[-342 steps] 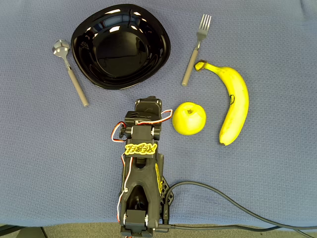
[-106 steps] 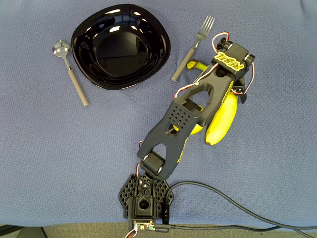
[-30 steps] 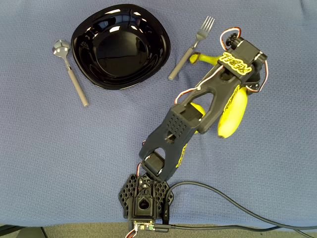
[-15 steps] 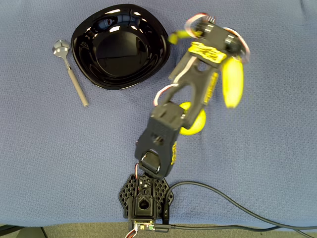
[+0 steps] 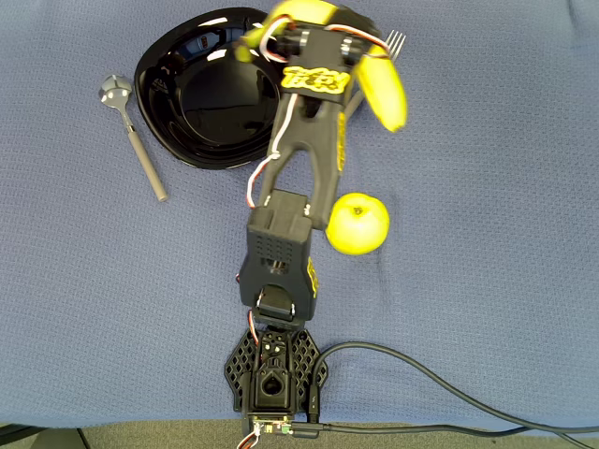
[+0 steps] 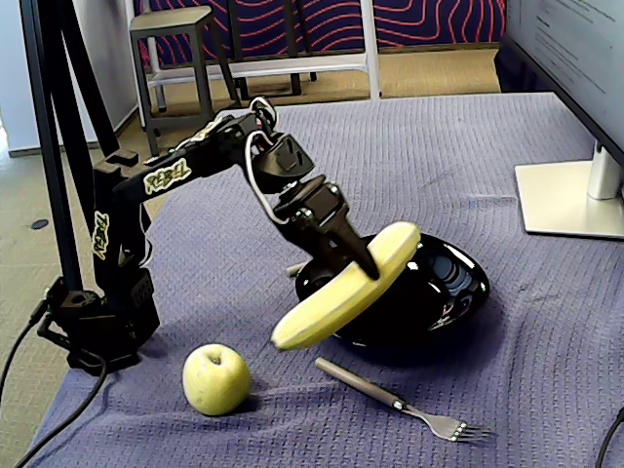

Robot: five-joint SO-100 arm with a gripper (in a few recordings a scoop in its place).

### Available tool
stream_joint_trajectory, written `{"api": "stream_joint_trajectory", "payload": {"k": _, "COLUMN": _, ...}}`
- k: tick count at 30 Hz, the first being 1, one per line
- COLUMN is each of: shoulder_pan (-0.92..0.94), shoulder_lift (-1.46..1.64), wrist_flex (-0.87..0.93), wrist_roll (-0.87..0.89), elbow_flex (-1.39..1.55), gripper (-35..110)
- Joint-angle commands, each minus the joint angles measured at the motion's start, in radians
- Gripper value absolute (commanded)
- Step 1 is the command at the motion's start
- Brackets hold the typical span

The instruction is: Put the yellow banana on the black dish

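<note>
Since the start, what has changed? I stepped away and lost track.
The gripper reached right in the overhead view, took hold of the yellow banana, lifted it and swung it left toward the black dish. The fork got nudged. Apple, spoon and dish stayed put.

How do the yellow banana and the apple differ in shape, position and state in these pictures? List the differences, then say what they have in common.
The yellow banana is long and curved; the apple is round. The banana is lifted off the cloth, tilted, clamped in the gripper; the apple rests on the cloth, untouched. The banana hangs at the black dish; the apple sits apart from it. Both are yellowish fruit.
</note>
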Motion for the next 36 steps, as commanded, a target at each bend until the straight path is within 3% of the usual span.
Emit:
{"api": "stream_joint_trajectory", "payload": {"k": 1, "shoulder_pan": -0.06, "shoulder_lift": 0.064, "wrist_flex": -0.101, "wrist_roll": -0.011, "elbow_flex": -0.009, "gripper": 0}}
{"api": "stream_joint_trajectory", "payload": {"k": 25, "shoulder_pan": -0.331, "shoulder_lift": -0.129, "wrist_flex": -0.259, "wrist_roll": -0.009, "elbow_flex": -0.11, "gripper": 0}}
{"api": "stream_joint_trajectory", "payload": {"k": 36, "shoulder_pan": -0.383, "shoulder_lift": -0.179, "wrist_flex": -0.218, "wrist_roll": 0.058, "elbow_flex": -0.152, "gripper": 0}}
